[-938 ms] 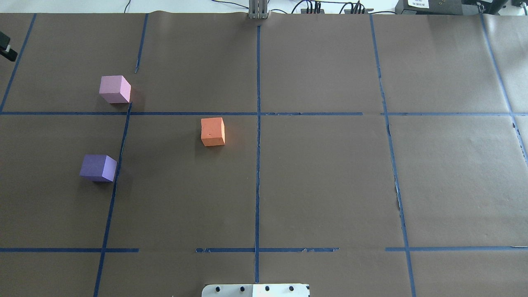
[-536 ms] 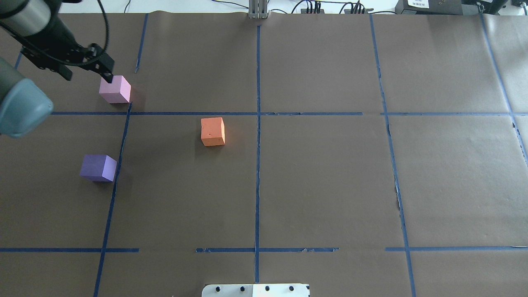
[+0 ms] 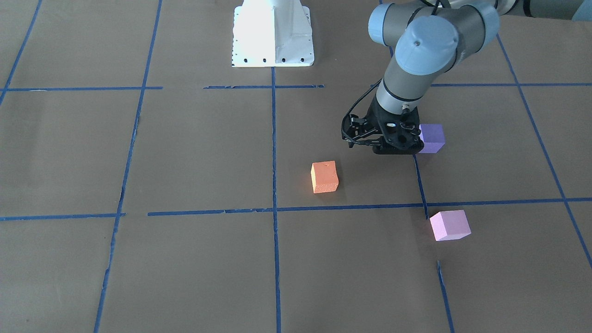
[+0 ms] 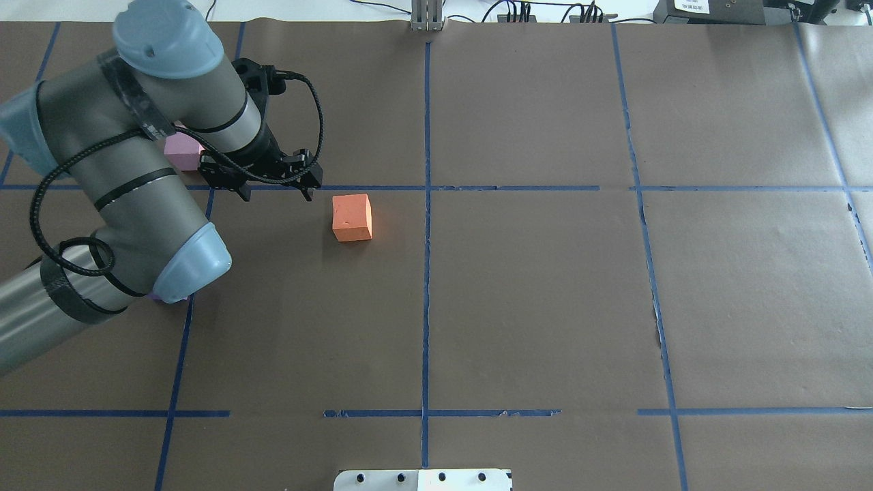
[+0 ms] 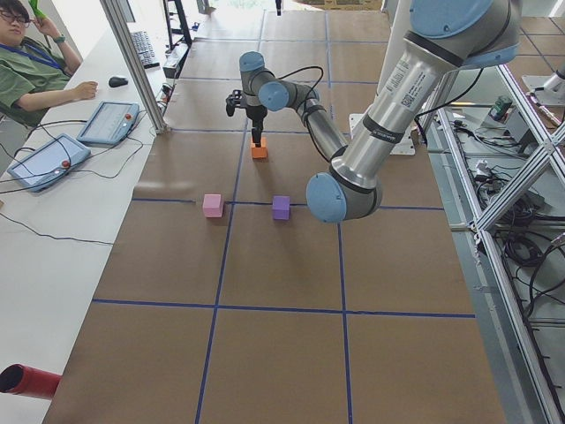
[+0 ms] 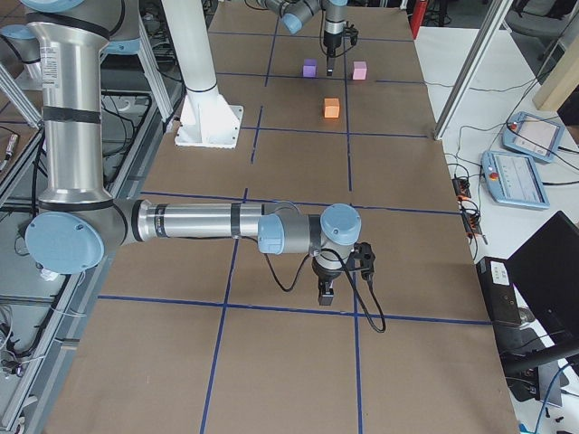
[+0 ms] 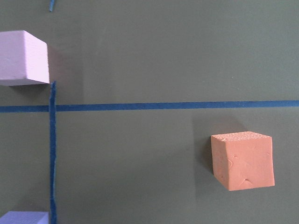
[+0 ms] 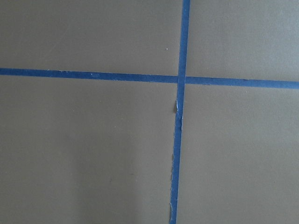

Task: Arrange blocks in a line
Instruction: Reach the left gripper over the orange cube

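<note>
While the brown-paper-covered bench (image 4: 545,307) with its blue tape grid fills every view, the left arm (image 4: 136,170), grey with pale blue joint caps, reaches over its left half and hides most of the purple cube and part of the pink one from overhead. The matching right arm (image 6: 199,221) stretches over the right end, well apart from every cube. The black two-finger left hand (image 4: 276,193) hangs above the bench pointing down. Its fingers are spread with nothing between them, just left of the orange foam cube (image 4: 352,217). The right hand (image 6: 326,291) points down near a crossing of tape lines; whether it is spread or pressed together cannot be told. The orange foam cube sits left of the centre tape line. The light pink foam cube (image 3: 449,225) lies far left and the dark purple foam cube (image 3: 433,138) near left. All three are well apart and not in a line.
</note>
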